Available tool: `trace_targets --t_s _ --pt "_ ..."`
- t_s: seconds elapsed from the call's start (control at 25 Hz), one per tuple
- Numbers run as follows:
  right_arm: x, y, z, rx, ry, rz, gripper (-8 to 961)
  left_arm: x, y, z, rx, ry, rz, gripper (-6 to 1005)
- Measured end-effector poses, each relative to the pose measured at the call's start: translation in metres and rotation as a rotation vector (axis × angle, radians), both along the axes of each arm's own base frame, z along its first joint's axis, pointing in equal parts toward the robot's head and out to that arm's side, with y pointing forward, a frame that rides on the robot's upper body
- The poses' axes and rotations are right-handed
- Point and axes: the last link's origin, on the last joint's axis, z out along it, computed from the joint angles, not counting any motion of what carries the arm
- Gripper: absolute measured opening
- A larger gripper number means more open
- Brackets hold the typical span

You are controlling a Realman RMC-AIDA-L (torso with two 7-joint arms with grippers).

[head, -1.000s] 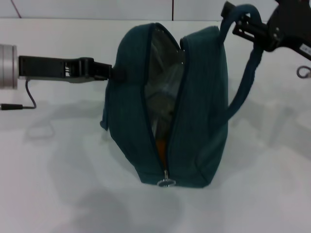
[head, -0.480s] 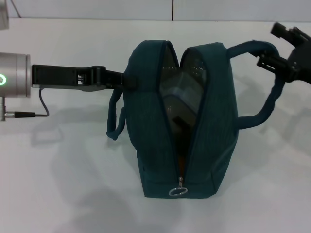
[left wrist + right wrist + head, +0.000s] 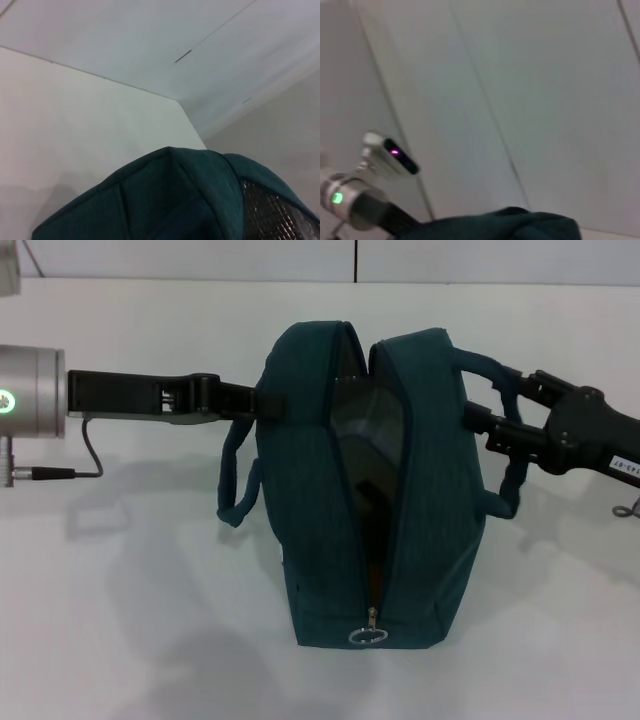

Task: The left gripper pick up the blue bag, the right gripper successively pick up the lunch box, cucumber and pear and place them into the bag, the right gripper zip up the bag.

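Observation:
The blue bag (image 3: pixel 310 520) stands upright on the white table (image 3: pixel 130 620), its zipper open from the top down to the silver ring pull (image 3: pixel 368 633). My left gripper (image 3: pixel 262 403) is shut on the bag's left wall near the top; the left handle (image 3: pixel 238 490) hangs below it. My right gripper (image 3: pixel 472 408) is at the bag's right side with its fingers (image 3: pixel 495 430) apart and the right handle (image 3: pixel 512 485) looped slack around them. The lunch box (image 3: pixel 365 430) shows dimly inside the opening. Cucumber and pear are hidden. The bag's top also shows in the left wrist view (image 3: pixel 175 200) and in the right wrist view (image 3: pixel 520 225).
A black cable (image 3: pixel 88 455) trails from the left arm's silver wrist (image 3: pixel 30 392) over the table. A small metal hook (image 3: pixel 628 508) hangs under the right arm. The table's far edge meets a pale wall. The left arm's green light shows in the right wrist view (image 3: pixel 337 198).
My right gripper came down from high at the back right to the bag's right side. The right handle went from stretched upward to slack. The bag settled upright and shifted slightly right.

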Motion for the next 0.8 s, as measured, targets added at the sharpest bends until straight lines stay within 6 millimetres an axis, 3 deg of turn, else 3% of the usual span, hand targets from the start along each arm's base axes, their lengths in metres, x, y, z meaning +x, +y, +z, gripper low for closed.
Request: trace_targets --t_s 0.44,0.8 --pt "-0.009 -0.033 0.026 -0.006 0.189 0.193 811 -0.002 -0.001 -0.003 0.001 0.000 -0.012 59" --pt "-0.023 -0.063 0.025 -0.072 0.245 0.457 811 -0.001 0.002 -0.005 0.016 0.004 -0.010 59"
